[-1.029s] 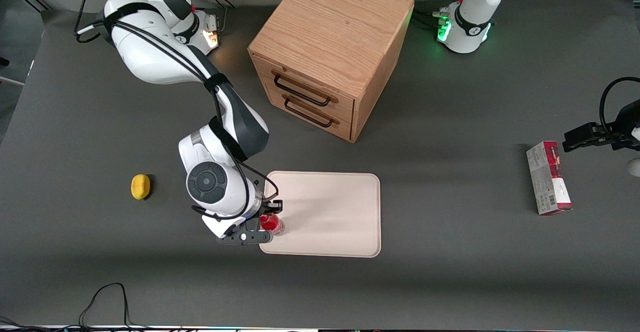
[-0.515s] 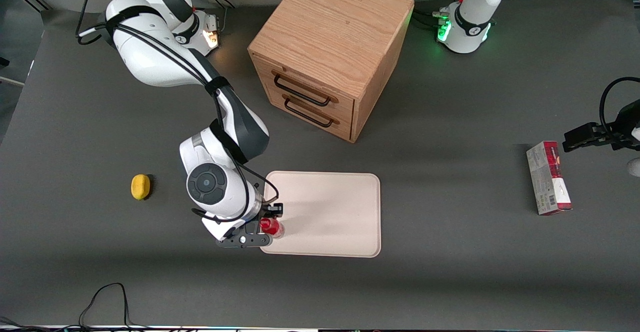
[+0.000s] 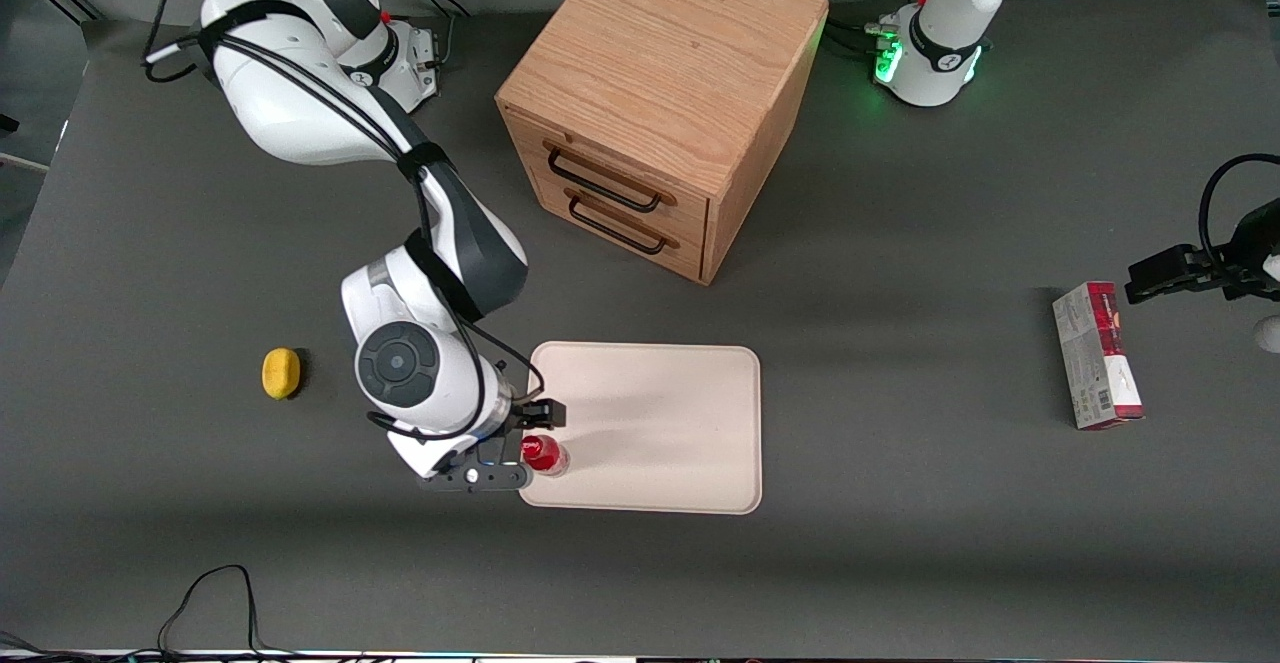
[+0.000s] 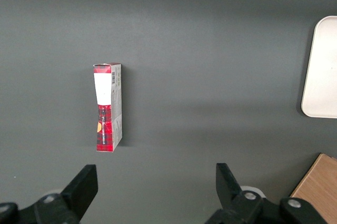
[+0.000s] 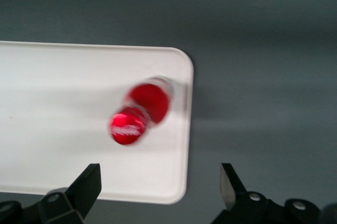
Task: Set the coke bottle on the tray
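Red and upright, the coke bottle (image 3: 544, 454) stands on the cream tray (image 3: 670, 423), close to the tray corner nearest the front camera at the working arm's end. In the wrist view the bottle (image 5: 139, 113) shows cap-up, near the tray's (image 5: 63, 103) rounded corner and just inside its rim.

The gripper (image 3: 520, 443) hangs above that tray edge, beside the bottle. Its jaws are spread wide and hold nothing. In the wrist view the two fingertips (image 5: 87, 184) stand well apart, and the bottle lies clear of the gap between them, touching neither finger.

A wooden cabinet (image 3: 655, 103) with two drawers stands farther from the front camera than the tray. A yellow sponge (image 3: 281, 373) lies toward the working arm's end of the table. A red-and-grey carton (image 3: 1097, 355) lies toward the parked arm's end.
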`<control>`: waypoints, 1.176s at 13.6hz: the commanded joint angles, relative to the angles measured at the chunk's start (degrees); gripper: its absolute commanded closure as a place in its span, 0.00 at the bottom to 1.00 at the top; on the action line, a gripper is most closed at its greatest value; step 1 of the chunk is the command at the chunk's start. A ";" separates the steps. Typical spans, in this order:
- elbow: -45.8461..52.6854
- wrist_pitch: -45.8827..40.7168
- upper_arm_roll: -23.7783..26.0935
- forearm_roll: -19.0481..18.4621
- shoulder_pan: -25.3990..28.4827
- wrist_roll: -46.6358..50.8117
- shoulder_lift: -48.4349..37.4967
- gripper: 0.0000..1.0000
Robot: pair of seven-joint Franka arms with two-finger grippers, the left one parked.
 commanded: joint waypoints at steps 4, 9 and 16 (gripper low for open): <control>-39.42 3.34 0.08 6.96 -14.34 -17.88 -34.21 0.00; -56.32 1.94 -7.90 10.99 -15.15 -30.80 -53.21 0.00; -56.71 -2.37 -22.68 11.18 -4.25 -33.63 -57.38 0.00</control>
